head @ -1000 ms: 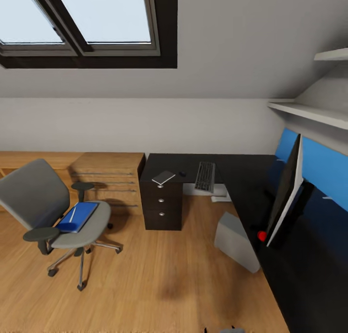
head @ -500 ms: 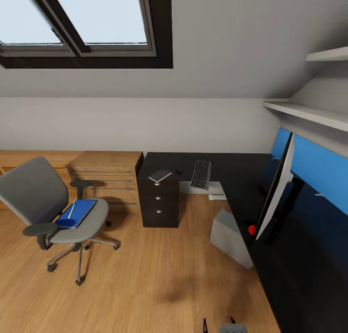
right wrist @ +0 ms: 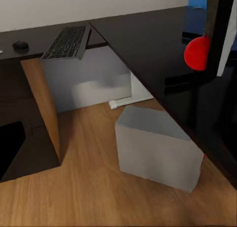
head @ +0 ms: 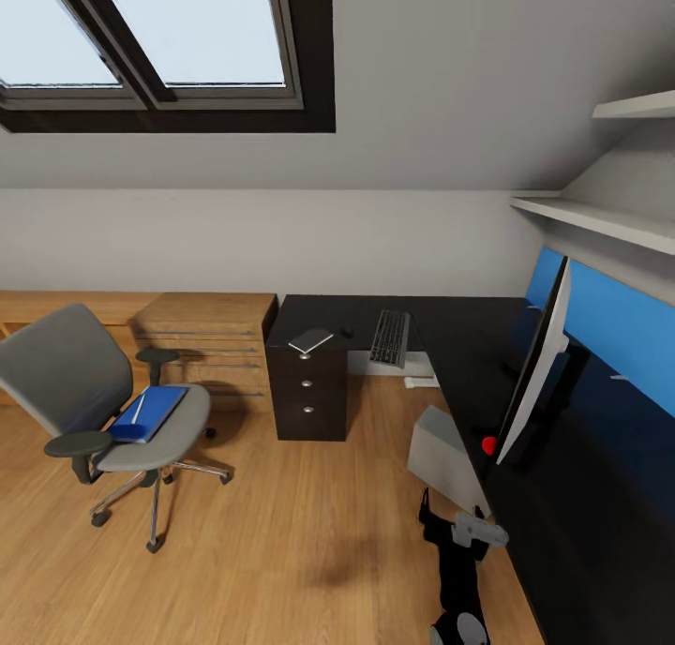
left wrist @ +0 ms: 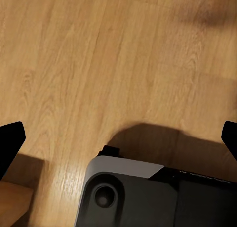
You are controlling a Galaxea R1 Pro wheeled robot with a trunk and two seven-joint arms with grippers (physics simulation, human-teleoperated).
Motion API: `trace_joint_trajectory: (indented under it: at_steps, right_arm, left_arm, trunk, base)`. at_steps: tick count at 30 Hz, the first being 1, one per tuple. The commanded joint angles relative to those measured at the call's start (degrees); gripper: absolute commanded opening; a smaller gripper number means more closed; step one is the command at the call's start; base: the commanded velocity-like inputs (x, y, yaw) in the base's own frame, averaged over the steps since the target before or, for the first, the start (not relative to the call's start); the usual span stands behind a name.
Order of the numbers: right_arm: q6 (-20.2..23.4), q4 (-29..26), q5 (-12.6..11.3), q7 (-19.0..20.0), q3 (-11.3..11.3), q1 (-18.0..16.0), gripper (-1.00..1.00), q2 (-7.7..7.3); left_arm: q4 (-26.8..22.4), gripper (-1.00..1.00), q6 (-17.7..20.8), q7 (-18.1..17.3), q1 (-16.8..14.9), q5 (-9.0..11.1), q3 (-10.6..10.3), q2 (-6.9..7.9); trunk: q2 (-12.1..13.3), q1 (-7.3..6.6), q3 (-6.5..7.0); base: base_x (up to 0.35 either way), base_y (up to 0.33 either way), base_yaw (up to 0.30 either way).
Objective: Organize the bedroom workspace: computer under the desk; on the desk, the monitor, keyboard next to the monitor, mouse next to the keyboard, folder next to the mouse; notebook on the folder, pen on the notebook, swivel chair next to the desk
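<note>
Attic bedroom, wood floor, black L-shaped surface (head: pixel 469 345) along the wall. I'd roll toward the grey swivel chair (head: pixel 103 411) first and approach its seat squarely. Flat blue folder (head: pixel 150 412) lies there, a thin white pen (head: pixel 138 408) on top. Right claw (head: pixel 452 525) is raised with nothing in it, spread unclear; left claw's dark fingertips (left wrist: pixel 11 143) sit wide apart, empty.

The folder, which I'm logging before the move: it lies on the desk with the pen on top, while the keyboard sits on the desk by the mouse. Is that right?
Not quite. The folder lies on the swivel chair, not the desk, as the head view shows. The rest holds: the pen is on top, and the keyboard sits on the desk by the mouse.
</note>
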Motion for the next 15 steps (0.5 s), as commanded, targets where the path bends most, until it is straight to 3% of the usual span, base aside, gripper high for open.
trace_joint_trajectory:
  at_steps: [1, 3, 5, 6, 11, 15]
  right_arm:
    - [1.33, -1.38, -0.74, -0.31, -0.55, -0.05, 1.00, -0.03]
    - [6.19, -5.80, -4.06, -0.34, -2.45, -0.06, 1.00, -0.06]
    - [7.76, -7.29, -6.26, -0.36, -2.93, -0.06, 1.00, -0.12]
    - [9.12, -8.62, -9.23, -0.39, -3.35, -0.06, 1.00, -0.36]
    - [10.18, -9.41, -12.61, -0.40, -3.66, -0.06, 1.00, -2.72]
    - [10.48, -9.41, -15.40, -0.38, -4.66, -0.06, 1.00, -5.54]
  left_arm:
    - [0.01, 1.00, -0.27, 0.43, -0.05, 0.59, -0.48, 0.05]
    - [0.01, 1.00, -0.27, 0.43, -0.05, 0.58, -0.48, 0.05]
    - [0.01, 1.00, -0.27, 0.43, -0.05, 0.57, -0.48, 0.05]
    - [0.01, 1.00, -0.27, 0.43, -0.05, 0.56, -0.48, 0.01]
    - [0.01, 1.00, -0.40, 0.46, -0.05, 0.62, -0.45, 0.02]
    - [0.01, 1.00, -3.33, 0.50, -0.05, 0.69, -0.25, 0.05]
  trunk:
    - [-0.12, 0.03, -0.13]
    - [-0.12, 0.03, -0.13]
    - [-0.12, 0.03, -0.13]
    - [-0.12, 0.03, -0.13]
    - [-0.12, 0.03, -0.13]
    - [-0.12, 0.03, -0.13]
  base:
    - [0.000, 0.000, 0.000]
    - [0.000, 0.000, 0.000]
    - [0.000, 0.000, 0.000]
    - [0.000, 0.000, 0.000]
    - [0.000, 0.000, 0.000]
    - [0.000, 0.000, 0.000]
